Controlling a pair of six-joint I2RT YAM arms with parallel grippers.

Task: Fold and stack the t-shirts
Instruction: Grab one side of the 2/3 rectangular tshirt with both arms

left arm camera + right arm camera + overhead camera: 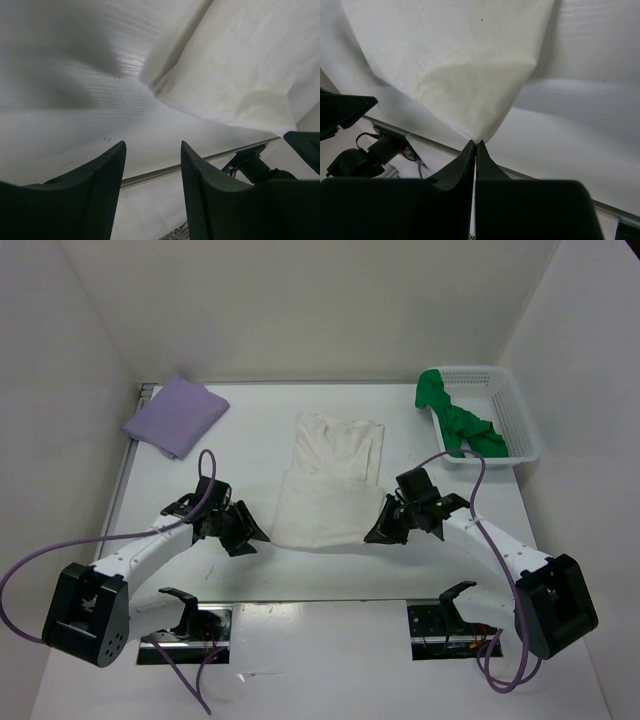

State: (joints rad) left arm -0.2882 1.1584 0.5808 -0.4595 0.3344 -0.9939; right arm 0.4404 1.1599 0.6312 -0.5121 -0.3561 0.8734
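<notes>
The white t-shirt point(330, 480) lies spread in the middle of the table, collar end far, hem near. My right gripper point(378, 532) is shut on its near right hem corner; in the right wrist view the closed fingertips point(475, 145) pinch the cloth point(455, 55) and lift it a little. My left gripper point(252, 536) is open and empty, just left of the near left hem corner; the left wrist view shows its gap point(152, 150) short of the cloth point(240, 65). The lavender t-shirt point(176, 415) lies folded at the far left. The green t-shirt point(455, 420) is bunched in the basket.
The white mesh basket point(515, 415) stands at the far right against the wall. White walls close in the table on three sides. A metal strip point(165, 172) runs along the near table edge, with arm mounts point(190, 620) and cables below it.
</notes>
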